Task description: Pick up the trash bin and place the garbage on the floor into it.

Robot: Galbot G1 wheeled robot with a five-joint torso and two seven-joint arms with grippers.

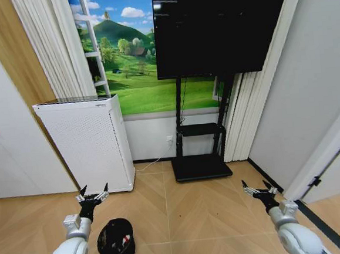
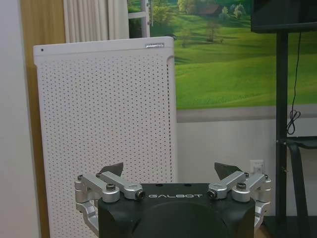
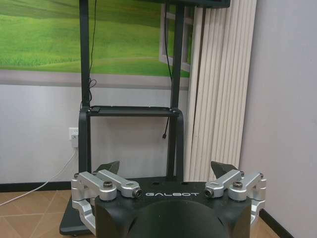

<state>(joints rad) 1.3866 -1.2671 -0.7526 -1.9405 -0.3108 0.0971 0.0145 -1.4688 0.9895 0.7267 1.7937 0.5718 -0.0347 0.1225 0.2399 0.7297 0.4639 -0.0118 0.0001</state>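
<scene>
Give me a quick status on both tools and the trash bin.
Left tool open, empty, above the trash bin. Right tool open, empty, over bare floor. Bin on the floor, red-and-white item inside. White perforated appliance just behind.

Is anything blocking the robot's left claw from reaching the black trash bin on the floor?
Nothing visible does. The left gripper hangs open just above and behind the trash bin, with only bare wooden floor between them. The white perforated appliance stands behind, out of the path.

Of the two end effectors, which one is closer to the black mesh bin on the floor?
The left end effector, open, sits just above and beside the trash bin. The right end effector, also open, is far across the floor.
</scene>
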